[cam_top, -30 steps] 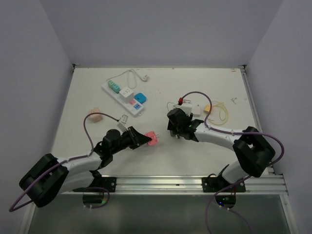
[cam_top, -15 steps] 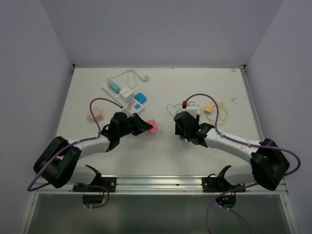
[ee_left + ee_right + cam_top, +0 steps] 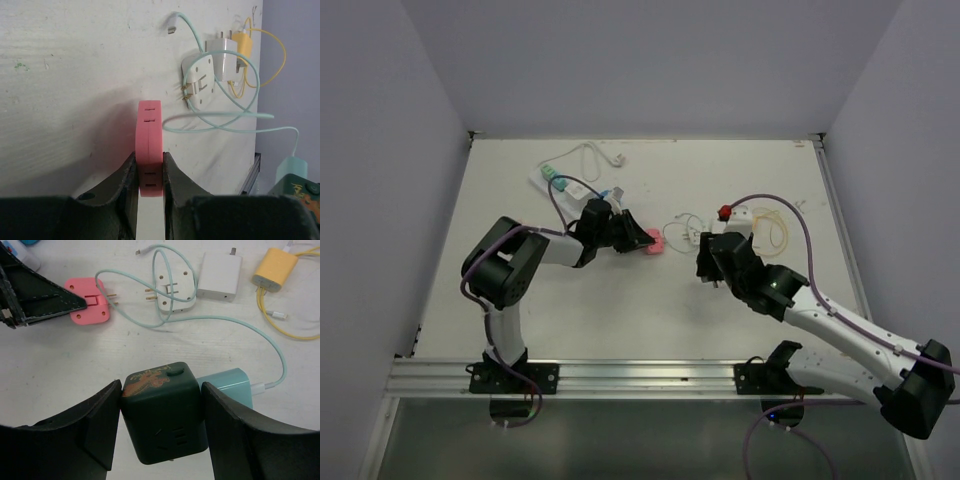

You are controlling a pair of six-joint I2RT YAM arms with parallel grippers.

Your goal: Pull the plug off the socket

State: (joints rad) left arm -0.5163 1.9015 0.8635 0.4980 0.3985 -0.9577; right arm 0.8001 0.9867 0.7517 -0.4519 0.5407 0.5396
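Seen from above, the long white rectangular power strip with coloured outlet faces [image 3: 558,187] lies at the rear left of the white surface [image 3: 620,320], partly under the left arm. The left pincer [image 3: 637,238] is clenched on a flat pink plastic plug [image 3: 653,245], which is now farther right and rearward than half a second ago. The right pincer [image 3: 709,262] has also shifted right.

In the left wrist view, both fingers press the pink plug [image 3: 149,135], which is seen edge-on.

In the right wrist view, the right pincer [image 3: 161,386] grips a dark green cube adapter [image 3: 162,415], with a teal charger [image 3: 227,385] touching its far side.
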